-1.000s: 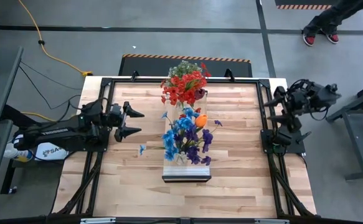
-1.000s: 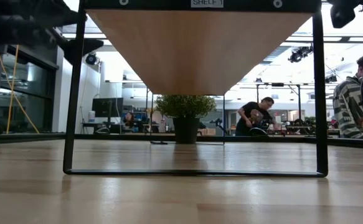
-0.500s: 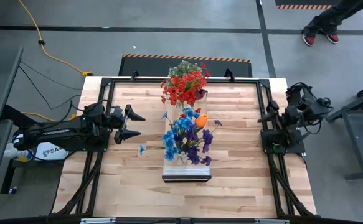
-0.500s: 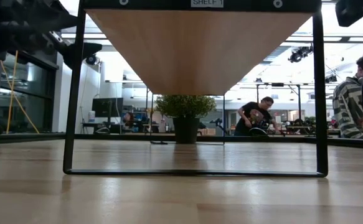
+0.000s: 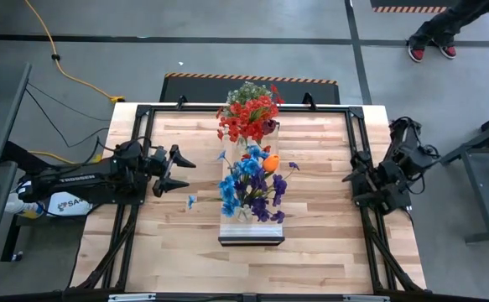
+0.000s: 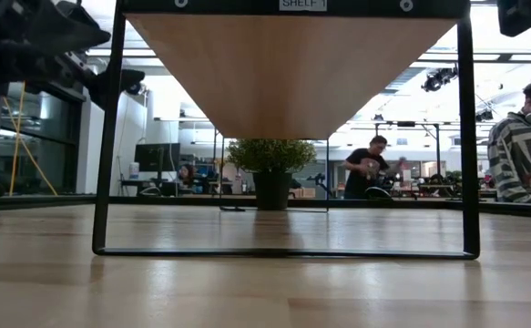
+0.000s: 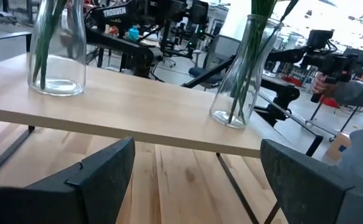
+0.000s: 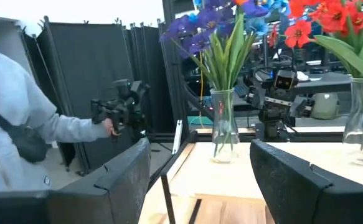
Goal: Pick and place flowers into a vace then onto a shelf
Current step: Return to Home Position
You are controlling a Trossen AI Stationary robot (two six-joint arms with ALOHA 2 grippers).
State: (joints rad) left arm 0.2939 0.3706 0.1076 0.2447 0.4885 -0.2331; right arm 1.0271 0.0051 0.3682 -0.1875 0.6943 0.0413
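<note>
While flowers (image 5: 246, 183) are standing in vases (image 7: 242, 74) on the shelf (image 5: 252, 234), left jaws and right jaws are hanging released, well apart.

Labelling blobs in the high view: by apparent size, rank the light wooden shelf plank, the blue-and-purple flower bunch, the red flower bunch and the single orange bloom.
1. Light wooden shelf plank, though flowers cover most of it.
2. Blue-and-purple flower bunch.
3. Red flower bunch, only slightly smaller.
4. Orange bloom.
</note>
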